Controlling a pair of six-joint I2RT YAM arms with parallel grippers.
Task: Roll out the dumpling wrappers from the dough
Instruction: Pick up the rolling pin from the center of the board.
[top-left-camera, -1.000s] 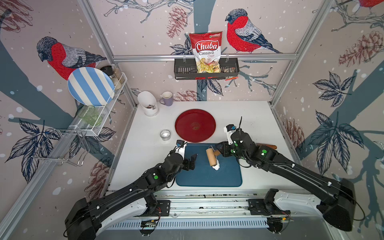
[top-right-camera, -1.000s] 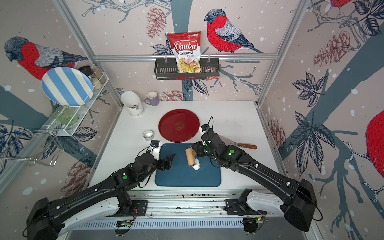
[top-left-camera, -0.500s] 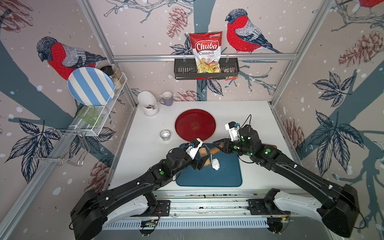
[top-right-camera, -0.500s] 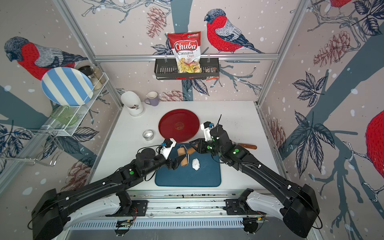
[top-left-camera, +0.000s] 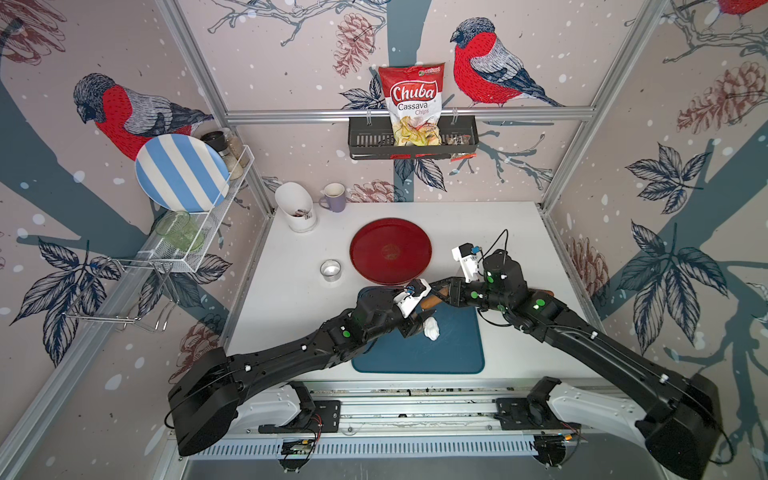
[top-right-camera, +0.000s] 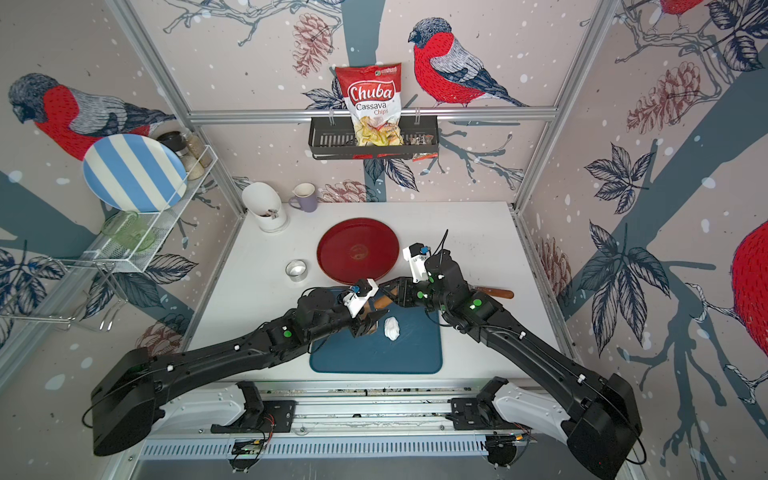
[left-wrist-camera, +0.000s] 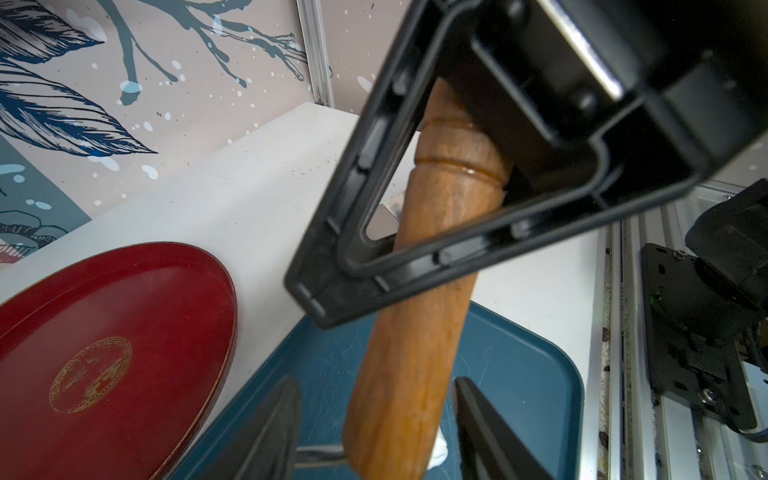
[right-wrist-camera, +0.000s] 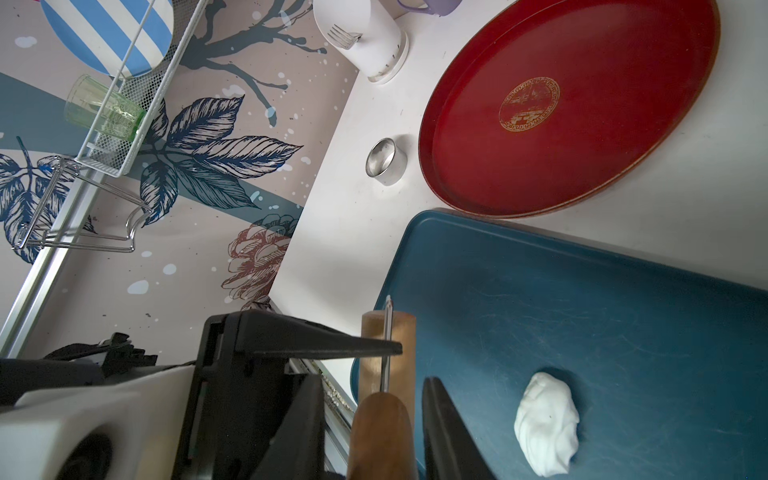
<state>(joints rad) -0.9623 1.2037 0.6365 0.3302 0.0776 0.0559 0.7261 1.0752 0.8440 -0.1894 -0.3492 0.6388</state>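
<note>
Dough (top-left-camera: 432, 328) sits as a lump on the blue tray (top-left-camera: 449, 361) in both top views, just beside your left gripper (top-left-camera: 413, 324). Left wrist: its jaws straddle the rolling pin (left-wrist-camera: 415, 332), gaps showing. Right wrist: your right gripper (right-wrist-camera: 374, 430) clamps the rolling pin by its handle.

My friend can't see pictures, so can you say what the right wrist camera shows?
The fingers of the right gripper hold a wooden rolling pin by its handle at the edge of a blue tray, where a lump of white dough lies. Beyond sit a red plate and a metal ring on the white table.
</note>
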